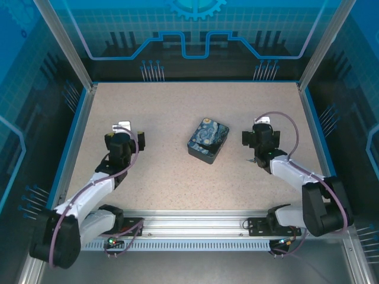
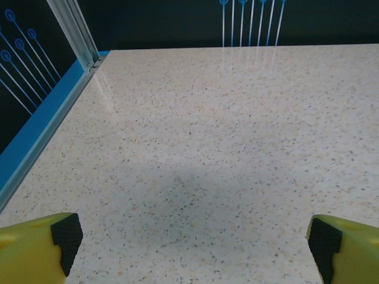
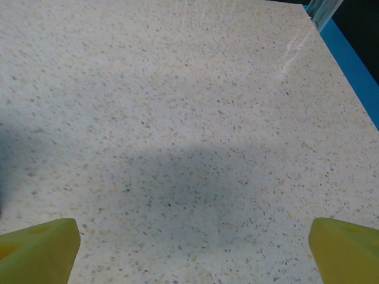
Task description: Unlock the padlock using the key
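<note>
Two arms reach out over the speckled table (image 1: 160, 177) in the top view: the left arm (image 1: 98, 189) over its left half, the right arm (image 1: 290, 168) over its right half. Between them, near the middle, we note a box (image 1: 208, 139) printed in blue and yellow swirls. It lies flat, turned at a slant, well apart from both arms.

Left gripper (image 2: 194, 242): jaws spread wide, holding nothing. Its yellow fingers (image 2: 29, 251) with black pads sit at the two lower corners of the left wrist view, with bare tabletop between them. The blue table edge (image 2: 35, 130) and a metal post (image 2: 74, 32) run along the left.

Right gripper (image 3: 192, 251): jaws likewise wide apart and gripping nothing. Its yellow fingertips (image 3: 41, 248) sit low at either side, above a soft shadow on the table.

We cannot tell where the padlock and the key lie.
</note>
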Motion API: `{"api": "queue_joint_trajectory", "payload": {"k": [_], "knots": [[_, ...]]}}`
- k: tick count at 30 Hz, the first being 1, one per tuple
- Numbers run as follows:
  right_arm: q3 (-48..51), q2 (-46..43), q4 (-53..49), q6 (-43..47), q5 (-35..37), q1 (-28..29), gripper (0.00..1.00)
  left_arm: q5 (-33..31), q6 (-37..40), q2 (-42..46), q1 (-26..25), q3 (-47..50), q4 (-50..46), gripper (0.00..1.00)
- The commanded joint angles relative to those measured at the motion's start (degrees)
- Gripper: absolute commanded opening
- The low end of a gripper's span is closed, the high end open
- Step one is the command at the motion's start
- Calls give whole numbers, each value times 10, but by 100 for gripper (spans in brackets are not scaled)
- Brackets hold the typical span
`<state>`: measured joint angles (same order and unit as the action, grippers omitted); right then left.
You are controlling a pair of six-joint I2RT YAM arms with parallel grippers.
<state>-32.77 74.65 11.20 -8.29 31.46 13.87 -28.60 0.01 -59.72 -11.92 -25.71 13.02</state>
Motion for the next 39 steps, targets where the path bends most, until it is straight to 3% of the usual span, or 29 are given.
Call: {"api": "queue_joint_trajectory", "payload": {"k": [1,6,9,10,14,16,17,18,19,26,30,39], "knots": [[30,15,146,46,5,-10,100,33,17,-36,11,31,134,99],[92,27,271,47,2,-32,100,56,7,-142,42,61,308,99],[156,35,394,34,-59,-67,100,94,9,-203,61,65,364,99],[170,42,421,27,-74,-81,100,113,11,-216,67,66,378,99],[146,45,371,19,-165,-116,100,171,22,-278,78,55,416,99],[143,75,394,40,-210,-116,100,188,14,-296,91,50,427,99],[147,118,461,52,-202,-110,100,203,5,-285,99,38,382,99],[136,122,433,59,-212,-106,100,213,5,-292,103,36,391,99],[102,103,335,60,-226,-104,100,227,1,-290,110,34,388,99],[88,114,334,67,-233,-105,100,246,-4,-291,119,30,377,99],[97,117,357,81,-160,-70,100,246,-4,-291,119,30,378,99],[86,116,333,75,-211,-91,100,246,-3,-292,119,31,380,99]]}}
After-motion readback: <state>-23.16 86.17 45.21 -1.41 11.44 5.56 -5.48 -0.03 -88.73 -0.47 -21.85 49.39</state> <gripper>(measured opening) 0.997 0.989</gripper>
